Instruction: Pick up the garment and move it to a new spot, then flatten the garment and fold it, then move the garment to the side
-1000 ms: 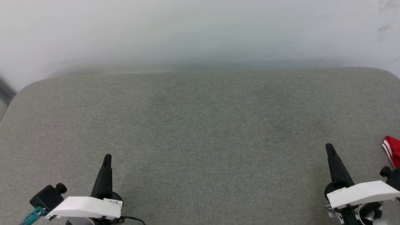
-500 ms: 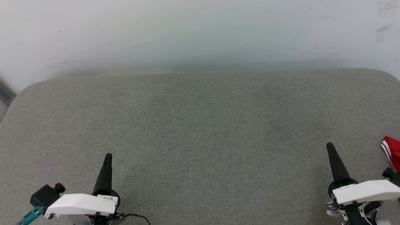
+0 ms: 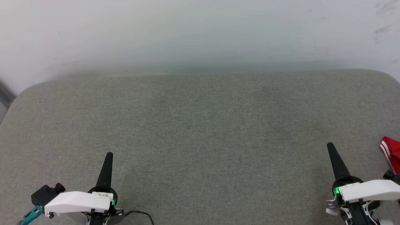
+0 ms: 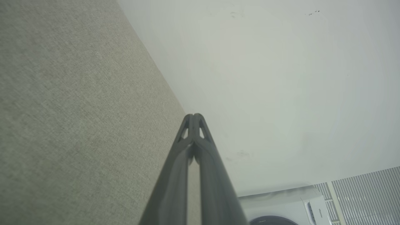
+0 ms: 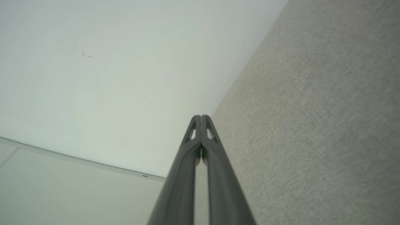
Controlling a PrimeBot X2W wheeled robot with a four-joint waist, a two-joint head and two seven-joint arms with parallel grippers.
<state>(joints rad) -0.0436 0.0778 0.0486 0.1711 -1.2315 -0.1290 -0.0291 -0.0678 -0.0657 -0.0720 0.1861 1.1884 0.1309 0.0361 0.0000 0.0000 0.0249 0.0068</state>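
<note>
Within a second, the white wrist housing point(image 3: 368, 190) of the right gripper point(image 3: 329, 144) had slid outward, away from the left gripper point(image 3: 109, 153), baring a green light point(image 3: 336, 190) at the foot of its fingers. A smaller green glow point(image 3: 112, 202) had appeared at the foot of the left gripper's fingers too.

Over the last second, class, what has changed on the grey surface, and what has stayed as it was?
Hardly anything. Both wrists shifted slightly in place, and a green light now glows on each. The left gripper and right gripper stay shut, hold nothing, and their tips are about where they were. The red shirt still lies untouched at the right edge of the grey surface.
</note>
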